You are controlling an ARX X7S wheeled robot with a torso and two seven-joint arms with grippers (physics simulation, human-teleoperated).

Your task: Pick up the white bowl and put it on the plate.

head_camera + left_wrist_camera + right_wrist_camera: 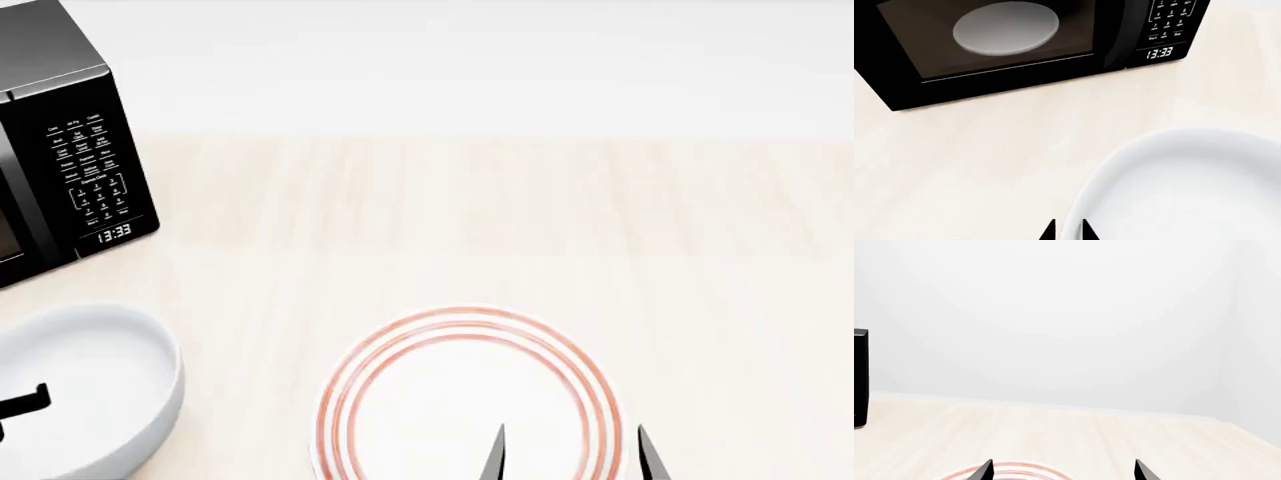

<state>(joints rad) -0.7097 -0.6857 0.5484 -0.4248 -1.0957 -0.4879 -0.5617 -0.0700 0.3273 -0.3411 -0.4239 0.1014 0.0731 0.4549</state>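
The glossy, rigid, deep white bowl (pixel 80 385) looks slippery; the left tool (pixel 1067 231) straddles its thick rim, narrowly spread.

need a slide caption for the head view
White bowl sits left of the red-ringed plate, black microwave behind it, on a pale wooden counter.

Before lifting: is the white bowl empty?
Empty: the white bowl shows only bare white interior in the head and left wrist views.

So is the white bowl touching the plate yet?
Apart. The head view shows the white bowl sitting on the table left of the plate, with a clear strip of bare tabletop between their rims.
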